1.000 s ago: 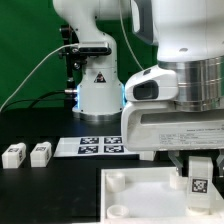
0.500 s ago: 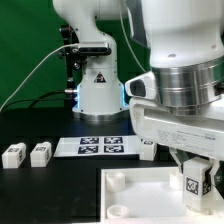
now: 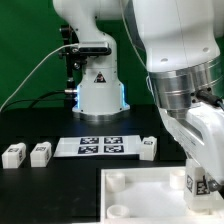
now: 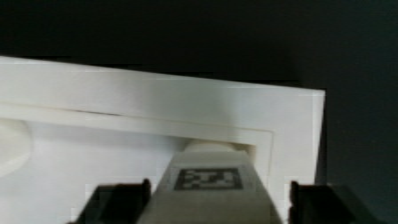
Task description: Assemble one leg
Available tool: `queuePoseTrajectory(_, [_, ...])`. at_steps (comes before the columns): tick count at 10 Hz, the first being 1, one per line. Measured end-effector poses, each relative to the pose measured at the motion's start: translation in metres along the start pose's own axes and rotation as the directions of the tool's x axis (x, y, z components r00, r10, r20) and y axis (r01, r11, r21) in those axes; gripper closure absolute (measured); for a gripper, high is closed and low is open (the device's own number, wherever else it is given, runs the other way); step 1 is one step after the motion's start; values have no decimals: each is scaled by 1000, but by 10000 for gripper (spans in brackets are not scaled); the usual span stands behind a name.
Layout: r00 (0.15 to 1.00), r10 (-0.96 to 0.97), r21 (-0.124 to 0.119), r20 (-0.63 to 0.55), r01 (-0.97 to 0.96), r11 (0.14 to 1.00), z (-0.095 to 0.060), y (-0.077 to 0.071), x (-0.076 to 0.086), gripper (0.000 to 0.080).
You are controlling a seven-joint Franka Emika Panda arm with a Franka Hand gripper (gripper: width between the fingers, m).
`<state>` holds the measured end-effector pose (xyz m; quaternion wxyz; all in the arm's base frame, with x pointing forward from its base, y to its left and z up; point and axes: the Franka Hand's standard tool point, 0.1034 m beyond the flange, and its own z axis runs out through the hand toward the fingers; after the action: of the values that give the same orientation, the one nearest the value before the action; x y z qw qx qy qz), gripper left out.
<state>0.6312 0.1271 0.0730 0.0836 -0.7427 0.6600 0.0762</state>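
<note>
While clamped narrow on the leg (image 3: 197, 182), my end effector (image 3: 199, 186) sits at 4 o'clock in the exterior view. The leg is tag-out and slightly tilted over the white board (image 3: 150, 190), near its corner on the exterior view's right. In the wrist view the leg (image 4: 210, 180) sits between my fingers (image 4: 121, 202). Two loose legs (image 3: 27, 154) lie at 9 o'clock on the tabletop (image 3: 45, 188), and a third (image 3: 148, 147) is just beside the marker board (image 3: 100, 147).
</note>
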Motion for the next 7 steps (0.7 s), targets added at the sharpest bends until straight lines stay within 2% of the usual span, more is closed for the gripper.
queuePoseTrajectory(1, [998,-57,-2,-4,57,998,0,0,1,267])
queuePoseTrajectory(2, [965,-263,-8,-14,263,965,0,1,4,176])
queuePoseTrajectory(4, [807,-588,-57,-51,586,809,-2,0,3,155])
queuePoseTrajectory(5, [748,-662,-57,-58,659,750,-2,0,-1,155])
queuePoseTrajectory(6, [703,-709,-62,-54,707,705,-1,0,1,150])
queuePoseTrajectory(7, [608,-792,-70,-46,789,610,-1,0,3,150])
